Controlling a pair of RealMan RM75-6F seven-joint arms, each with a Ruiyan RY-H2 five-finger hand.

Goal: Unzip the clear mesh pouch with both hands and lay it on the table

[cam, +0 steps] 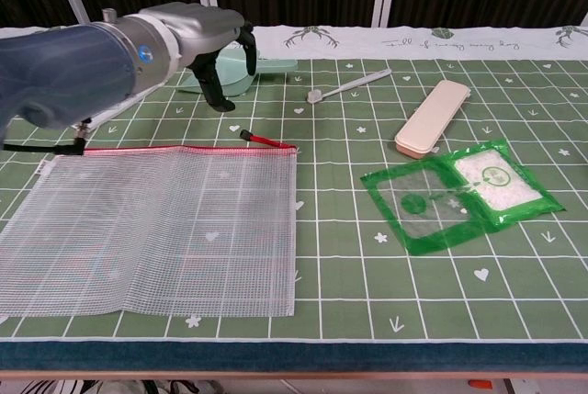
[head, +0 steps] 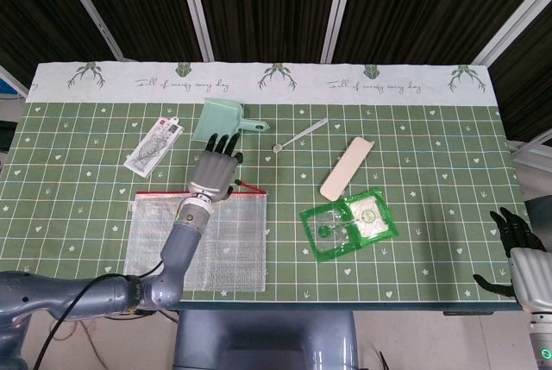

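Green gridded cloth covers the table, and nearest the robot the clear mesh pouch lies flat on it, its red zip edge on the far side and zipped up, by the look of it. The red-and-black zipper pull sticks out at the pouch's far right corner.

Just beyond that edge the left hand hovers, fingers spread and holding nothing; the pull sits just right of and below its fingertips, near but apart. Off at the near right table edge, the right hand is likewise loose and empty, well away from the pouch.

Right of the fingers lie a green plastic packet and a beige case; beyond them, a mint scoop and a white spoon. A small packaged item rests to their left.

The step in hand seems to be the reach: nothing is gripped yet. Next, the left hand likely needs to settle on the zip end or pull, while the right comes across to take the other part, so one holds and one draws.
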